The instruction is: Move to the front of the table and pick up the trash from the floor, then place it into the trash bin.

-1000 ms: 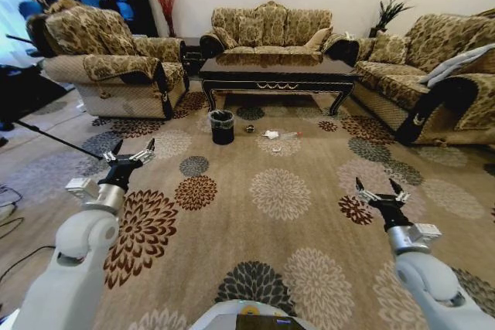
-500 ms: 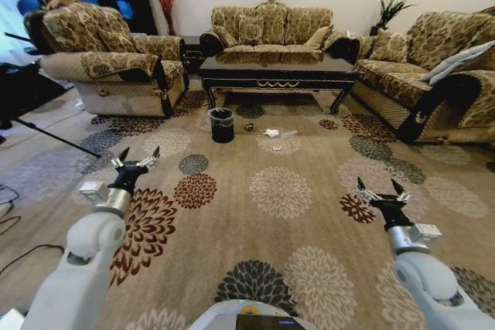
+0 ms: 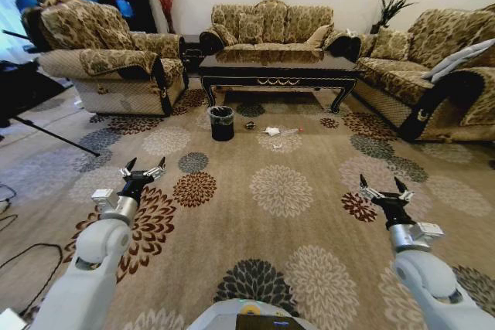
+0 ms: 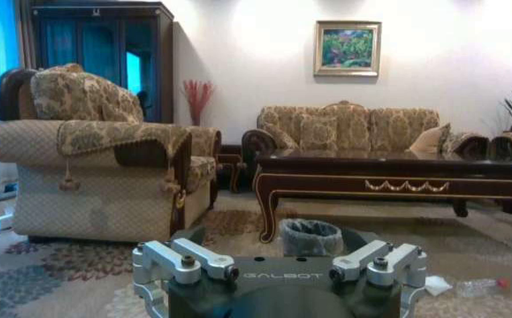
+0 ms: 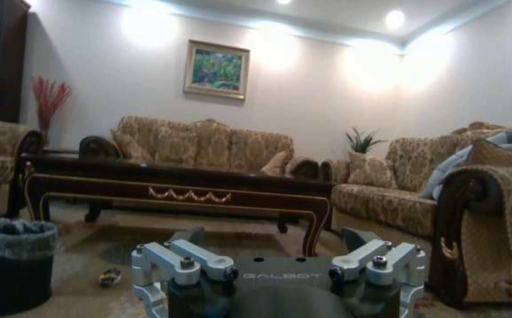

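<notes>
Two tools: left tool [image 3: 144, 170] and right tool [image 3: 384, 189], both held low over the carpet, well short of the litter, each with fingers spread and holding nothing.
Surface [image 3: 278, 69]: long dark coffee table at the far side, sofas around it.
Bin [image 3: 222, 124]: black, bag-lined, on the carpet just before the surface's left leg.
Trash: crumpled paper [image 3: 271, 133] and clear bottle [image 3: 290, 134] right of the bin; small dark piece [image 3: 250, 125] between bin and paper; tiny scrap [image 3: 276, 147] just nearer.
Floor [image 3: 278, 191]: beige carpet with round flower medallions.
</notes>
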Controlling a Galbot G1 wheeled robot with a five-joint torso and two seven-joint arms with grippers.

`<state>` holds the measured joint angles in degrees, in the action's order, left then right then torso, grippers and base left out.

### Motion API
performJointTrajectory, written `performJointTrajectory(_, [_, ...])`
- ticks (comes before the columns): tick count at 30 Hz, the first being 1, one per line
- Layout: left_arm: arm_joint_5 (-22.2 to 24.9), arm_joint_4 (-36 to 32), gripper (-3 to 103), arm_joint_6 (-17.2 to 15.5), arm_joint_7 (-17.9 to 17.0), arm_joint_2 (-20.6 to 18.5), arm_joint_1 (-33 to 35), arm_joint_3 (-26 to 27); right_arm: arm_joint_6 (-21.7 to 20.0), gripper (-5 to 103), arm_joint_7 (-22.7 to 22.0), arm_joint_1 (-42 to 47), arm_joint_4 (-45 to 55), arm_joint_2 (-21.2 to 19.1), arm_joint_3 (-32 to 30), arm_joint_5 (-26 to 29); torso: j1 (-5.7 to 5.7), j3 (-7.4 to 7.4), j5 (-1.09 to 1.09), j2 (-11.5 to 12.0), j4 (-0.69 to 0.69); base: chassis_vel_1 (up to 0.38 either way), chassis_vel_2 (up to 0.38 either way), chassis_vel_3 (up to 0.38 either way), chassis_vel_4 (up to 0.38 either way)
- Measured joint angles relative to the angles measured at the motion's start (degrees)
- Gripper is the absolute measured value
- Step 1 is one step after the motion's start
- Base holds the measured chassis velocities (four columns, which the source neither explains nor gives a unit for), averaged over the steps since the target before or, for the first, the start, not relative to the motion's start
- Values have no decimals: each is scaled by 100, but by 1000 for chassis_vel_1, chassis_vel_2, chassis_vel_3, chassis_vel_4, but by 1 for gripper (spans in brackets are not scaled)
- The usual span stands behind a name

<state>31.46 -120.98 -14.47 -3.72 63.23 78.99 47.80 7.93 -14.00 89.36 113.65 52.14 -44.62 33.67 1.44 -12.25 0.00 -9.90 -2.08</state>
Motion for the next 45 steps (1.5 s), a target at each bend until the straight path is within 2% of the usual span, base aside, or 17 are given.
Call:
performJointTrajectory(3, [-36,17,100,10,7,1,34,2,166,100,-140,-30,4,6,27,64,-19,71,0,90,0,0,0,0,0])
performJointTrajectory(11, [-94,55,100,20,12,10,61,-20,589,100,-121,-36,-79,4,34,-28,-56,208,0,265,0,0,0,0,0])
performJointTrajectory(20, [-146,71,100,35,20,27,108,-23,659,100,-90,-39,-103,-7,40,-39,-96,355,0,453,0,0,0,0,0])
performJointTrajectory(27, [-247,87,100,109,22,64,150,-45,707,100,-20,-54,-135,11,79,-64,-112,523,0,635,0,0,0,0,0])
performJointTrajectory(32, [-273,107,100,232,6,87,169,-61,697,100,28,-35,-186,13,76,-54,-116,568,0,683,0,0,0,0,0])
performJointTrajectory(45, [-312,124,100,309,36,94,211,-10,706,100,80,-91,-232,50,141,-69,-112,555,0,665,1,-54,53,56,-55])
